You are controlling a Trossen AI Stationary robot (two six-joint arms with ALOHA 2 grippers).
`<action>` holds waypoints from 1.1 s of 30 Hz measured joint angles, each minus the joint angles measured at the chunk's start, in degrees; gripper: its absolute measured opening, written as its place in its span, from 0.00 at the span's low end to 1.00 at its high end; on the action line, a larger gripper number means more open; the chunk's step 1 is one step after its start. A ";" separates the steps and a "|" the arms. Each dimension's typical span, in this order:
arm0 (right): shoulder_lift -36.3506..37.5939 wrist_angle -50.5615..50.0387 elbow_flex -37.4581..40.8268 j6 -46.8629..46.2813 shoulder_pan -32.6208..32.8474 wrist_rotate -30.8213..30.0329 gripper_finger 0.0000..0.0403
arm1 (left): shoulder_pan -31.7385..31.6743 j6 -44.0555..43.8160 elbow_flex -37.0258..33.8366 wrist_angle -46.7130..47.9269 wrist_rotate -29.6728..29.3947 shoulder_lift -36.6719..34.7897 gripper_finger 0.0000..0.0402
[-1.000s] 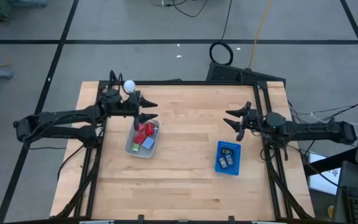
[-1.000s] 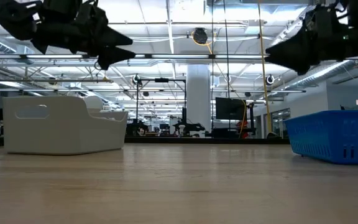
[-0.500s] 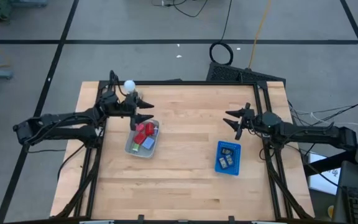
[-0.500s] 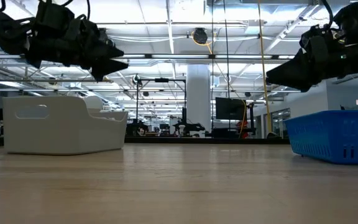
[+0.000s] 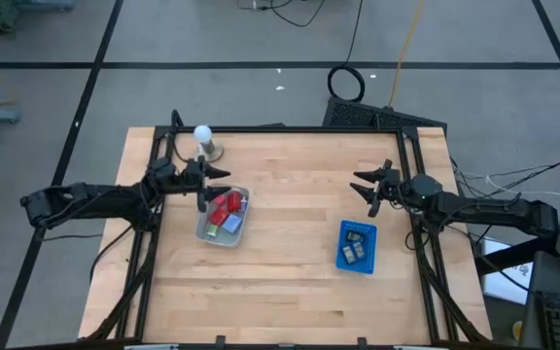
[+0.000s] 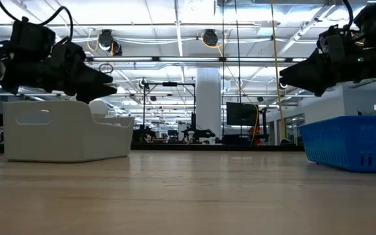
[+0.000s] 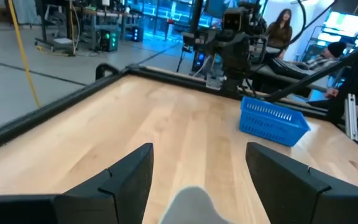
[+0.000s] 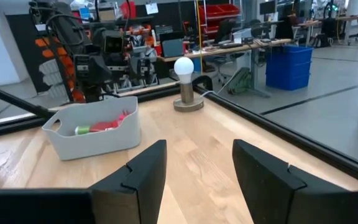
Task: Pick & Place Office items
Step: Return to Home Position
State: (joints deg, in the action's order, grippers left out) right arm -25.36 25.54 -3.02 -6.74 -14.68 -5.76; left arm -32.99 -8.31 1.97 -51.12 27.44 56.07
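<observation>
The office items lie in two trays. Red [image 5: 227, 202], blue [image 5: 231, 224] and green pieces sit in the grey tray [image 5: 205, 231] on the table's left half. Several small pieces [image 5: 357, 243] lie in the blue tray [image 5: 342, 261] on the right half. My left gripper [image 5: 220, 183] hangs open just over the grey tray's far left end, pointing level toward the table's right, with nothing between its fingers [image 7: 129, 171]. My right gripper [image 5: 361, 188] stands open and holds nothing. It is above the table, beyond the blue tray's far end, and points toward the table's left.
A white ball on a round brass-coloured base [image 5: 202, 138] stands at the table's far left, just beyond my left gripper. A black frame rail [image 5: 299, 128] runs along the table's edges. Bare wood lies between the two trays. People show in the room beyond [image 7: 281, 25].
My left gripper has sunk toward the grey tray and drawn back toward the table's left edge, staying open and level. My right gripper has come down a little.
</observation>
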 joint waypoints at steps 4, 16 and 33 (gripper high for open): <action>-0.02 -0.28 0.04 0.18 0.00 -0.02 0.43 | 0.00 0.26 -1.24 0.42 -0.02 0.04 0.64; -0.04 -6.96 0.15 -0.35 0.00 0.04 0.42 | -0.37 0.77 -1.22 3.46 1.57 0.04 0.64; 7.07 -14.01 0.19 -1.16 0.04 4.56 0.42 | -3.58 -4.37 -1.15 -2.41 12.18 -3.08 0.64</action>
State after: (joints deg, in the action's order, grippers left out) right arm -18.29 11.53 -2.83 -7.90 -14.63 -1.20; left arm -36.57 -12.68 0.82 -53.53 39.62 52.99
